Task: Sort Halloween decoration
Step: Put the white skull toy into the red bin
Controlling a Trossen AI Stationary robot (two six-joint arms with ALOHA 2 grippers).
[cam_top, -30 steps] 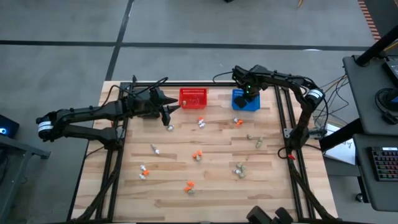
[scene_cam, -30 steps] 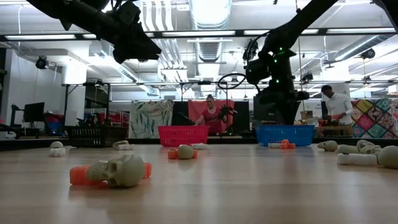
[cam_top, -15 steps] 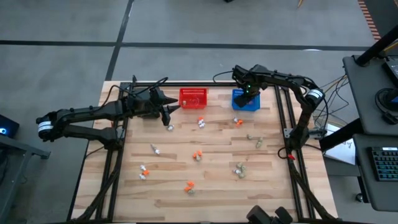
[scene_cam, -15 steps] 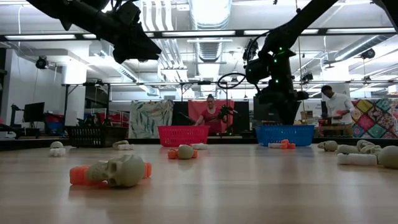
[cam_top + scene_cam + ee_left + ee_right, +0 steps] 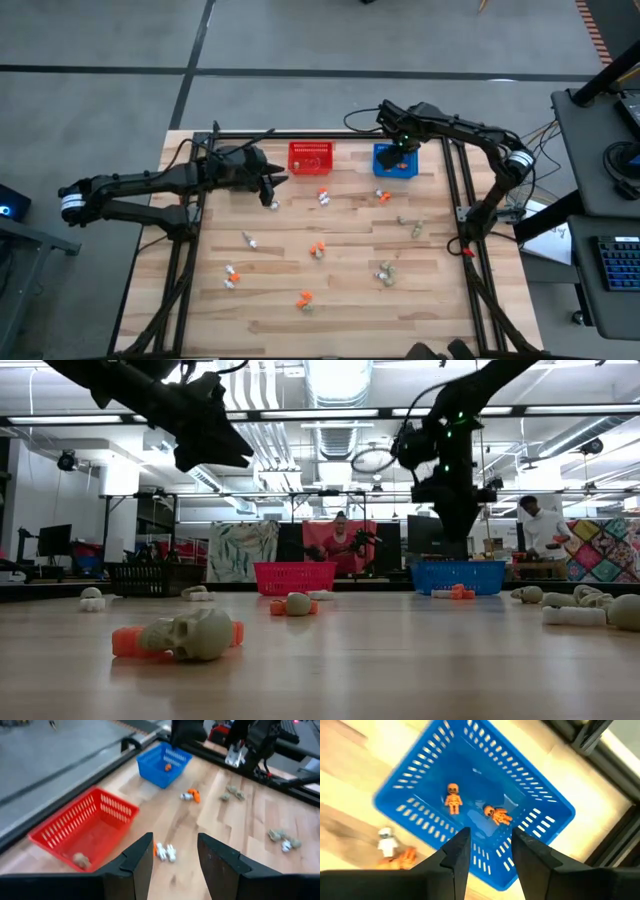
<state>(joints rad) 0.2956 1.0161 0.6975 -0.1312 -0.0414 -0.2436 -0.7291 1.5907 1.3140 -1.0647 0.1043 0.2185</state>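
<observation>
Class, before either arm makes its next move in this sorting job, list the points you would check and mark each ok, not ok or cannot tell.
1. Right gripper empty, jaws apart above the blue basket: ok.
2. Two orange figures lie inside the blue basket: ok.
3. Left gripper open and empty: ok.
4. Left gripper aimed at the white and orange trinket beside the red basket: ok.
5. Beige trinket in the red basket belongs there: cannot tell.
6. Table cleared of trinkets: not ok.
</observation>
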